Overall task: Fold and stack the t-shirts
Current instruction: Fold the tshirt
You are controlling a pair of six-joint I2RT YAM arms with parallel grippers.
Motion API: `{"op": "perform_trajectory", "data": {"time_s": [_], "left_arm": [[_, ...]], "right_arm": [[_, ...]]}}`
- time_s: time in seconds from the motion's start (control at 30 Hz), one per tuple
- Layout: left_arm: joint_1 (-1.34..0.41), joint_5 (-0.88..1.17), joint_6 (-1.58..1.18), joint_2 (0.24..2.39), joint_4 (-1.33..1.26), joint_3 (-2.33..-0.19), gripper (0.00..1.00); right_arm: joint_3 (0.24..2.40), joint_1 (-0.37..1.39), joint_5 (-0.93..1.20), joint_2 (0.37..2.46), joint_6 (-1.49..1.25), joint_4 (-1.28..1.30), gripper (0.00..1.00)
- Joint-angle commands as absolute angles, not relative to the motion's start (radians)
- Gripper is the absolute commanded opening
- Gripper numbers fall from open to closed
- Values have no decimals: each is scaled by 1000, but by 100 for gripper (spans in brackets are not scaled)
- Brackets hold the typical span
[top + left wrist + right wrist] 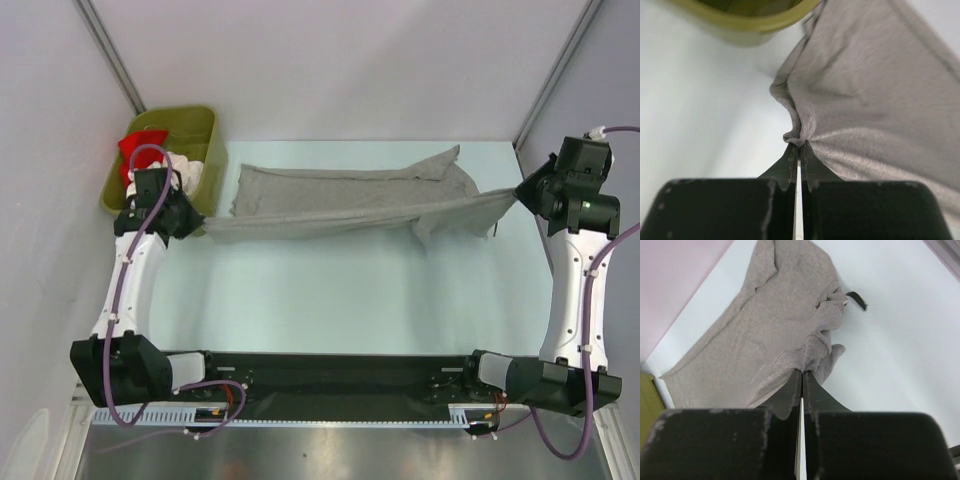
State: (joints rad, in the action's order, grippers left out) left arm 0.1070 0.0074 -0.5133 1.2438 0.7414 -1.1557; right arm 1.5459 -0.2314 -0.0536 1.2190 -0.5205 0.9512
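Observation:
A heather-grey t-shirt (340, 200) is stretched across the back of the table between both arms. My left gripper (200, 226) is shut on its left edge, just in front of the olive bin; the wrist view shows cloth (865, 100) pinched at the gripper tips (799, 145). My right gripper (518, 192) is shut on the right end, where the cloth (765, 335) bunches at the gripper tips (802, 372). The held edge hangs taut above the table, the rest lies behind it. A red t-shirt (140, 148) and a white one (190, 172) sit in the bin.
The olive-green bin (205, 130) stands at the back left corner, its rim (750, 22) close above my left gripper. A small dark tag (857, 299) hangs from the shirt near the right end. Grey walls close the table at left, right and back.

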Motion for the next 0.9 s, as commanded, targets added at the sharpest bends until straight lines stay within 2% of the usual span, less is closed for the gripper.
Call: {"op": "perform_trajectory", "data": {"time_s": [0.0,0.13,0.23,0.3,0.4,0.5,0.53,0.6,0.63,0.73,0.87], "left_arm": [[114,78,-472,1253,727,-1268,0],[113,91,-486,1238,731,-1290,0],[115,16,-546,1183,775,-1153,0],[127,2,-584,1129,776,-982,0],[198,8,-658,1095,813,-803,0],[372,52,-686,1089,845,-719,11],[382,40,-683,1086,866,-722,22],[383,-29,-677,1091,882,-755,36],[383,-34,-672,1098,881,-762,49],[382,-9,-670,1124,870,-753,56],[376,58,-672,1127,859,-700,57]], "right_arm": [[1606,-226,-95,1212,-486,943,0],[1603,-225,-110,1198,-497,1017,0],[1511,-235,-123,1154,-499,1103,0],[1392,-242,-121,1091,-500,1147,0],[1243,-267,-115,1036,-497,1206,0],[1152,-270,-81,989,-495,1233,0],[1140,-270,-63,988,-495,1238,0],[1124,-268,-43,997,-491,1242,0],[1123,-265,-22,1002,-491,1243,0],[1126,-244,-20,1023,-485,1244,0],[1117,-235,-14,1045,-480,1227,0]]}}
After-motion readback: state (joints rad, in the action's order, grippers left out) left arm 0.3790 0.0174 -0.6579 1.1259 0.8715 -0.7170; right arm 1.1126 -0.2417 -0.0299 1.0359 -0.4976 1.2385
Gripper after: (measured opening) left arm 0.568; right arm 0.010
